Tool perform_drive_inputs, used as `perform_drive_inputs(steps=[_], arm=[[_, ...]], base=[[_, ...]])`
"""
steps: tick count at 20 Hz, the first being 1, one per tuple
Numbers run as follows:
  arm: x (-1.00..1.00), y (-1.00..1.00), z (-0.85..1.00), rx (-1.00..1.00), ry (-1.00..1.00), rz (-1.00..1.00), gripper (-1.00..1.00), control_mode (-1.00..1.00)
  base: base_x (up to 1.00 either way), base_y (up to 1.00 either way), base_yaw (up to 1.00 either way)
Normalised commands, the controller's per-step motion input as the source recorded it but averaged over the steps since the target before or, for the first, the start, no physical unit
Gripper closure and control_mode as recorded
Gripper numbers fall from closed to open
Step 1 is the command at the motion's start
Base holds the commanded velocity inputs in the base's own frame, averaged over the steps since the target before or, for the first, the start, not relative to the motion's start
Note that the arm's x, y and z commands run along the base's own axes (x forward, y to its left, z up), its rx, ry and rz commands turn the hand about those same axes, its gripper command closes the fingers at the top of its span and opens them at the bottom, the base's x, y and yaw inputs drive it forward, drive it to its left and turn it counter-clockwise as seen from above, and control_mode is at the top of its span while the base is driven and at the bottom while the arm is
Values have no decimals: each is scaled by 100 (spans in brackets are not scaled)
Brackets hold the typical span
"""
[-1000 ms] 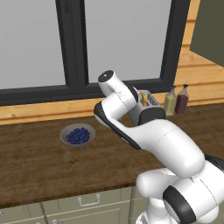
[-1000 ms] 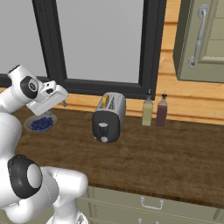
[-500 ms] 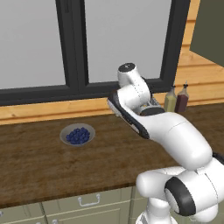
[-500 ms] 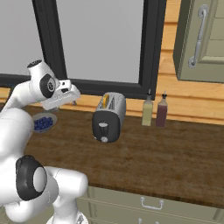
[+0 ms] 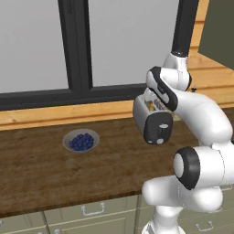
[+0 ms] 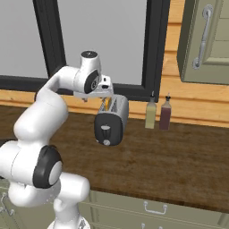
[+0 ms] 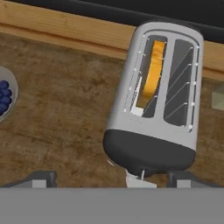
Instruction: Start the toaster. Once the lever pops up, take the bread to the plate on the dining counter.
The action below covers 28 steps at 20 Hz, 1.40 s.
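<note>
- At the centre of the hand view sits the toaster (image 7: 153, 105), silver-grey with two slots, its dark end panel facing the bottom edge.
- Inside its left slot stands the bread (image 7: 152, 75), a tan-yellow slice seen edge-on; the right slot shows bare wire guides.
- My gripper (image 7: 111, 179) hangs above the toaster, jaws spread wide and holding nothing, one dark tip at lower left and one at lower right.
- Right of centre in the left base view, the toaster (image 5: 153, 119) rests on the wooden worktop (image 5: 41, 164), below my wrist.
- A grey bowl of blueberries (image 5: 81, 140) sits left of centre, well apart from the toaster.
- Two condiment bottles (image 6: 158, 114) stand right of the toaster in the right base view.
</note>
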Motion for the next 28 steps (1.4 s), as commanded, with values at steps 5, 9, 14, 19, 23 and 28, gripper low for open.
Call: perform_drive_inputs(steps=[5, 9, 14, 19, 23, 28], arm=[[57, -26, 0, -3, 3, 0, -100, -100], [90, -27, -7, 0, 5, -5, -100, -100], [73, -13, -23, 0, 3, -5, -100, -100], [18, 0, -16, 0, 1, 0, -100, -100], [30, 0, -28, 0, 8, -1, -100, -100], [8, 5, -32, 1, 8, 0, -100, -100]], base=[[0, 0, 0], [0, 0, 0], [0, 0, 0], [0, 0, 0], [0, 0, 0], [0, 0, 0]])
